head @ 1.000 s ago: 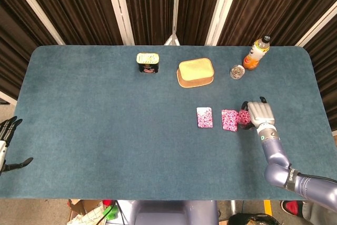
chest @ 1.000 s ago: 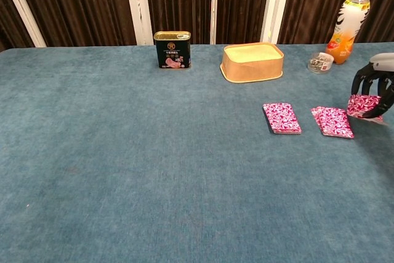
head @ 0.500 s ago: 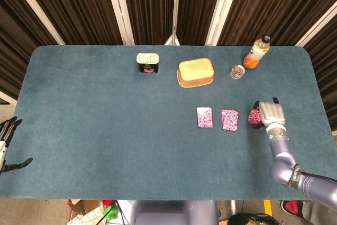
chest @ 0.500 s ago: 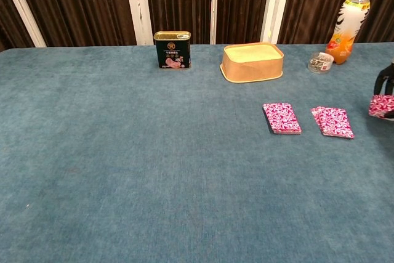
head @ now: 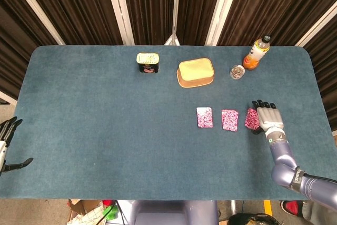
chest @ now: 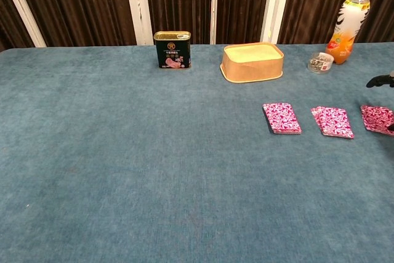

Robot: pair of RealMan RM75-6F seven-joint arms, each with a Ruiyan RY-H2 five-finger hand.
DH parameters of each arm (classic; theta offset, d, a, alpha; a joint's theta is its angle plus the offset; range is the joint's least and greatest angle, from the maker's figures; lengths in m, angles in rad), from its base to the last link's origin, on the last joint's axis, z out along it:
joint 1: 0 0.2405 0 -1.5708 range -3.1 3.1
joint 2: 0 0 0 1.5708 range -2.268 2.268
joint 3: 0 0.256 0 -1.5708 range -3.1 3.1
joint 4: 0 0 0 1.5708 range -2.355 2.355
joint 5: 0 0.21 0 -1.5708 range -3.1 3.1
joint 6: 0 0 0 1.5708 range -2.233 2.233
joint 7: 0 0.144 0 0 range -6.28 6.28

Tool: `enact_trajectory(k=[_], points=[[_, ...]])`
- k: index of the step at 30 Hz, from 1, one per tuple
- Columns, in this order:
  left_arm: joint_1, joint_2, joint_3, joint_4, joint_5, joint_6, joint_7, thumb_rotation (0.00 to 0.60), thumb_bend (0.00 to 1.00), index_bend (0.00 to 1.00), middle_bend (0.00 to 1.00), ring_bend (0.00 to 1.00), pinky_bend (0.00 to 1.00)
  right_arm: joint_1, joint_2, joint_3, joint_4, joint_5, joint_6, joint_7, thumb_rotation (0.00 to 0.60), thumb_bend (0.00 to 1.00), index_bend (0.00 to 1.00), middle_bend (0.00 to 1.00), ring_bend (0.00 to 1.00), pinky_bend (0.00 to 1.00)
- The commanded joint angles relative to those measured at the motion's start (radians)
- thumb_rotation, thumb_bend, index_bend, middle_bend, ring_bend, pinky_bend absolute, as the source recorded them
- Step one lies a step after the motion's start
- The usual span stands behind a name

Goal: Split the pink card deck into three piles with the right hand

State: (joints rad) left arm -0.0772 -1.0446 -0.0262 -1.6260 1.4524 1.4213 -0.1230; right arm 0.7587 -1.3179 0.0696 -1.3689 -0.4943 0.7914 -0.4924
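Observation:
Three pink patterned card piles lie in a row on the blue table. The left pile point(head: 204, 117) point(chest: 282, 118) and the middle pile point(head: 229, 120) point(chest: 332, 121) lie apart. The third pile point(head: 251, 119) point(chest: 377, 119) lies flat at the right. My right hand point(head: 267, 115) sits just right of the third pile with its fingers spread, holding nothing; in the chest view only fingertips point(chest: 379, 80) show at the right edge. My left hand point(head: 7, 140) hangs off the table's left side, fingers apart and empty.
At the back of the table stand a dark tin can point(head: 148, 62) point(chest: 172, 50), a tan oval box point(head: 196, 72) point(chest: 252, 61), a small glass dish point(head: 237, 71) point(chest: 321, 63) and an orange drink bottle point(head: 256, 52) point(chest: 348, 23). The table's right edge point(head: 322, 104) is close to my right hand.
My right hand carried the last packet rightward, set it down flat beside the middle pile and spread its fingers, letting go. The left hand has not moved.

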Motion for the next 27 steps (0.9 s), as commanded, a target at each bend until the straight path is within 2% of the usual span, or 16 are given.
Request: enact_trajectory(k=[1,7,11,16,20,23,27], points=[[0.0,0.001,0.0,0.001,0.001,0.0,-0.002,0.6,0.0,0.0,0.0,0.0,0.0,0.002,0.012,-0.006,-0.022,0.009,0.011,-0.012,0.6,0.25,0.0,0.0,0.0,0.0],[0.001,0.001,0.001,0.002,0.005,0.004,-0.007,0.6,0.0,0.0,0.0,0.0,0.0,-0.005,0.039,-0.012,-0.073,0.009,0.047,-0.02,0.6,0.25,0.0,0.0,0.0,0.0],[0.003,0.001,0.001,0.005,0.009,0.009,-0.008,0.6,0.0,0.0,0.0,0.0,0.0,-0.041,0.094,-0.012,-0.156,-0.068,0.12,0.011,0.6,0.25,0.0,0.0,0.0,0.0],[0.006,-0.005,0.002,0.015,0.017,0.022,0.005,0.6,0.0,0.0,0.0,0.0,0.0,-0.153,0.19,-0.043,-0.303,-0.274,0.302,0.088,0.6,0.25,0.0,0.0,0.0,0.0],[0.012,-0.018,-0.002,0.031,0.025,0.045,0.026,0.6,0.0,0.0,0.0,0.0,0.0,-0.298,0.25,-0.118,-0.387,-0.51,0.529,0.149,0.6,0.25,0.0,0.0,0.0,0.0],[0.016,-0.03,-0.003,0.042,0.032,0.064,0.052,0.6,0.0,0.0,0.0,0.0,0.0,-0.389,0.256,-0.168,-0.388,-0.637,0.657,0.189,0.6,0.25,0.0,0.0,0.0,0.0],[0.024,-0.048,-0.003,0.056,0.055,0.099,0.086,0.6,0.0,0.0,0.0,0.0,0.0,-0.514,0.23,-0.217,-0.327,-0.788,0.82,0.269,0.6,0.25,0.0,0.0,0.0,0.0]])
